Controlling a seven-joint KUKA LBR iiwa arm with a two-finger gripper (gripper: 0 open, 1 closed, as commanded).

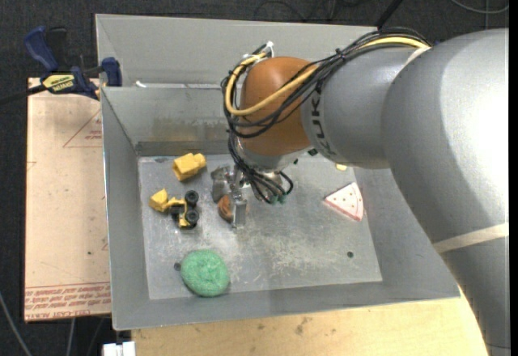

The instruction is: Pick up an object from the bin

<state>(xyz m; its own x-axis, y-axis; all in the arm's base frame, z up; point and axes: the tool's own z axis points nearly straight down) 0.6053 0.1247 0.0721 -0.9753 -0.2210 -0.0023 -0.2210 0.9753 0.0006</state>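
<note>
My gripper (232, 199) is low over the bin floor, left of the middle, under the orange wrist cover. A small orange-brown thing (224, 206) shows right against its tip, partly hidden by it. Just to the left lies a yellow and black toy vehicle (178, 207) with small black wheels. Up and to the left of the gripper sits a yellow block (188, 166).
A round green lump (204, 272) rests near the bin's front left. A white triangular piece with a red edge (346, 202) lies at the right. The big grey arm covers the bin's right and back parts.
</note>
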